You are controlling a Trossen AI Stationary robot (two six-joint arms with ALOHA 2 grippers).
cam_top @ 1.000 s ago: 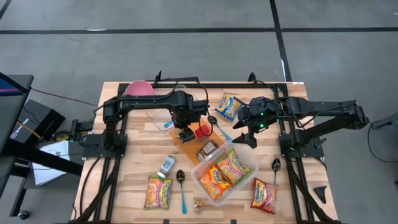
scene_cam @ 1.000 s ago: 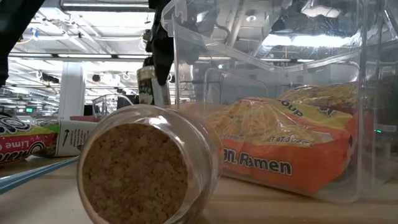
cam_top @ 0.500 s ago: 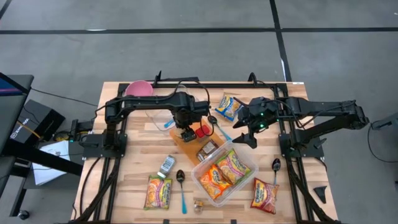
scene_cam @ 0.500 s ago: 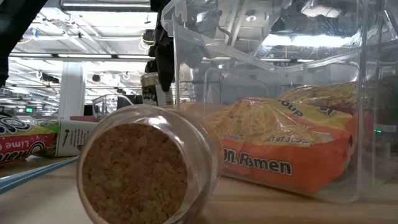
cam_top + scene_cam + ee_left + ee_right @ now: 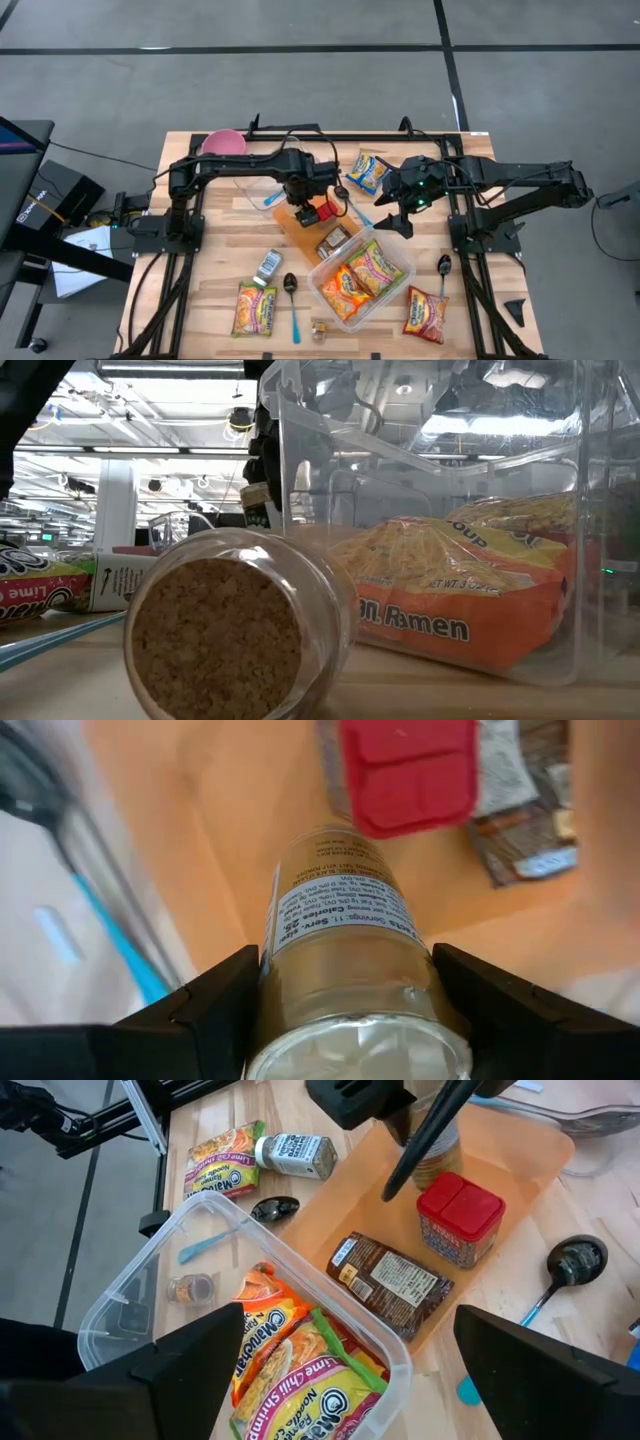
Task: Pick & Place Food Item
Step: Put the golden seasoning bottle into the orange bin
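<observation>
My left gripper (image 5: 303, 207) hangs over the orange cutting board (image 5: 296, 235), pointing down, shut on a glass spice jar (image 5: 345, 935) with a white label. The jar also shows in the right wrist view (image 5: 437, 1158) and the low view (image 5: 256, 506). Beside it on the board stand a red-lidded jar (image 5: 460, 1215) and a brown packet (image 5: 390, 1280) lying flat. My right gripper (image 5: 400, 215) waits open above the table's right half, holding nothing. A clear bin (image 5: 405, 262) near the front holds two ramen packs (image 5: 358, 278). My left gripper pinches the spice jar's round sides (image 5: 290, 1005) between its two fingers, near the jar's upper end. The fingers (image 5: 215, 1010) come from above and point down, with the jar running lengthwise below them. The jar hangs tilted over the board; whether its lower end touches the board, I cannot tell.
Loose ramen packs lie at the far middle (image 5: 367, 170), front left (image 5: 254, 308) and front right (image 5: 427, 312). A small labelled jar (image 5: 268, 265) lies on its side, with spoons (image 5: 290, 285) (image 5: 443, 265) nearby. A cork-topped jar (image 5: 225, 625) lies at the front edge. A pink bowl (image 5: 224, 141) sits far left.
My left gripper has tipped a little at the wrist while staying over the board. The spice jar in it has gone from nearly upright to tilted and shifted slightly toward the red-lidded jar.
</observation>
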